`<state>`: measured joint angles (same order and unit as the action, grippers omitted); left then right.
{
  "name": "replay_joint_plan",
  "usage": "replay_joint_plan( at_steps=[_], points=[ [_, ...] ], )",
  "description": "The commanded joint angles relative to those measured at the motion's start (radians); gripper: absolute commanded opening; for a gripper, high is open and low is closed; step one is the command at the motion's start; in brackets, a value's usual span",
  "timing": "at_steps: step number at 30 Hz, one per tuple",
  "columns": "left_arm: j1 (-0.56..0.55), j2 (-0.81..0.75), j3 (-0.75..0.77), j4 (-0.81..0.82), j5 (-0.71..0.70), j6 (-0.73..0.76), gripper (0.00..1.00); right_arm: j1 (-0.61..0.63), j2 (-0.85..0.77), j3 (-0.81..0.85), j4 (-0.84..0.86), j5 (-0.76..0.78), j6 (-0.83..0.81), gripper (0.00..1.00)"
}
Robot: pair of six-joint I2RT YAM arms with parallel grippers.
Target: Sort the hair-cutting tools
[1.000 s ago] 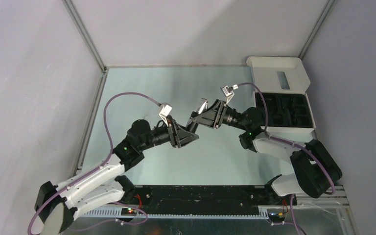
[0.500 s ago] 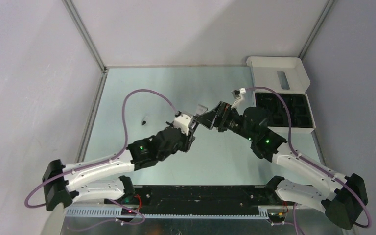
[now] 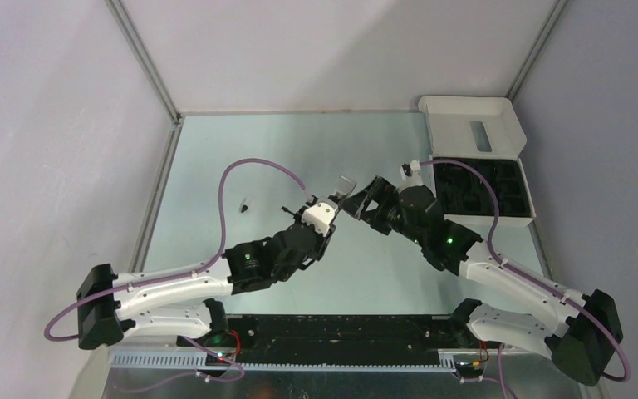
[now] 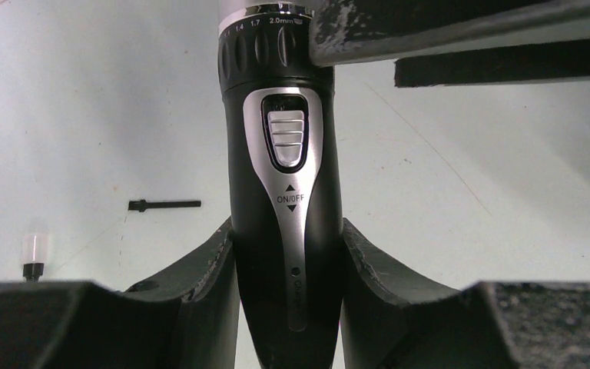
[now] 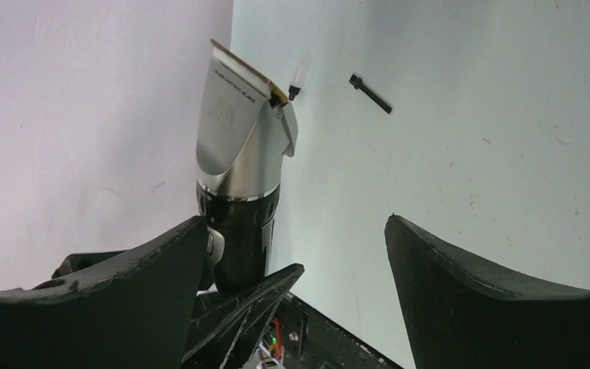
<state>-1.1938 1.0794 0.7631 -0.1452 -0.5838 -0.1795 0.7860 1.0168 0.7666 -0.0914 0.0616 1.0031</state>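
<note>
Clamping the black tapered trimmer body with silver tip (image 4: 284, 177), my left claw (image 4: 286, 234) holds it above the table (image 4: 461, 192). My right claw (image 5: 296, 223) gapes empty beside it; I fear releasing early would drop it.

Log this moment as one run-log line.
left tool: shut on trimmer | right tool: open, beside trimmer | stick: on table

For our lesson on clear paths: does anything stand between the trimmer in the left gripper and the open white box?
Yes. In the top view the open right gripper and its arm lie directly between the trimmer, held by the left gripper, and the white box at the far right.
</note>
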Motion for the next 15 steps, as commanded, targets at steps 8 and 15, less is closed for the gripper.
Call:
replay_joint_plan(
  at_steps=[8,15],
  points=[
    [-0.032,0.000,0.017,0.121,-0.054,0.068,0.00,0.007,0.083,0.111,0.039,0.043,0.039,0.88],
    [-0.066,0.041,0.037,0.113,-0.105,0.114,0.00,0.007,0.140,0.148,0.036,0.030,0.058,0.81]
  ],
)
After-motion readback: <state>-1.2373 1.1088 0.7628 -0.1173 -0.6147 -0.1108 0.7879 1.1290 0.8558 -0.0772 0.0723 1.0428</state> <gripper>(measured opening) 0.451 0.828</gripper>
